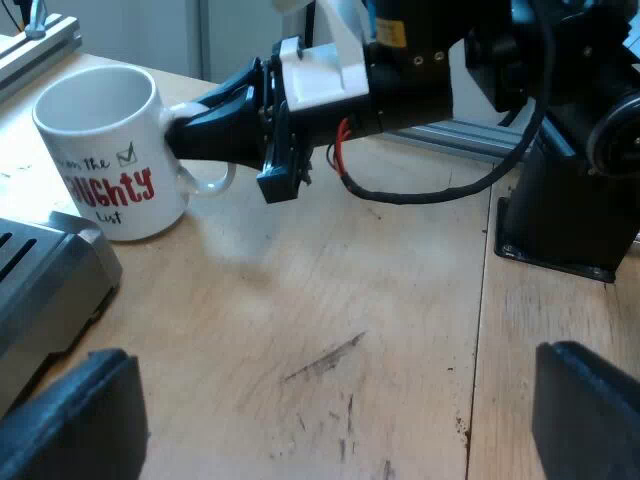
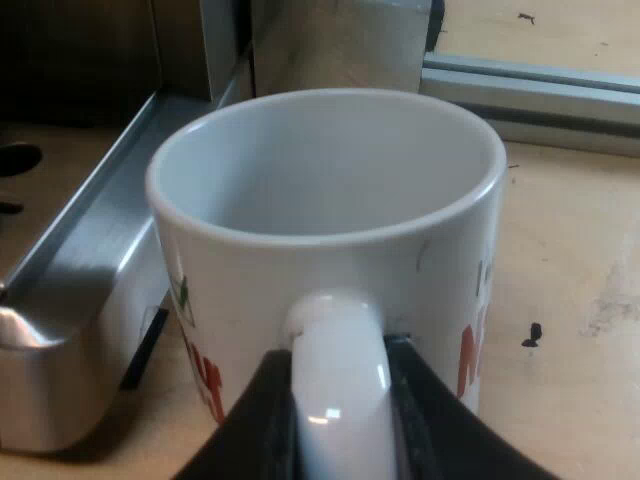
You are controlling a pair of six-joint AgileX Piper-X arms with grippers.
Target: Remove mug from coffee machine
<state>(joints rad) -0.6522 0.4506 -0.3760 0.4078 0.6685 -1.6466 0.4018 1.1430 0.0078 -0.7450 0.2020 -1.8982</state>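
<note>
The white mug (image 1: 100, 150) with red and black lettering is upright on the wooden table (image 1: 330, 300), close beside the espresso machine's metal base (image 1: 50, 280). My right gripper (image 1: 195, 125) is shut on the mug's handle (image 1: 215, 180). In the right wrist view the handle (image 2: 335, 370) runs between my black fingers (image 2: 265, 420), and the mug (image 2: 330, 200) is empty inside. My left gripper (image 1: 330, 410) hangs open over bare table, well apart from the mug, with nothing between its fingers.
The machine's drip tray edge (image 2: 70, 300) sits right against the mug's side. The right arm's black base (image 1: 570, 200) stands on the table well to the right of the mug in the left wrist view. An aluminium rail (image 2: 530, 90) runs along the table behind the mug.
</note>
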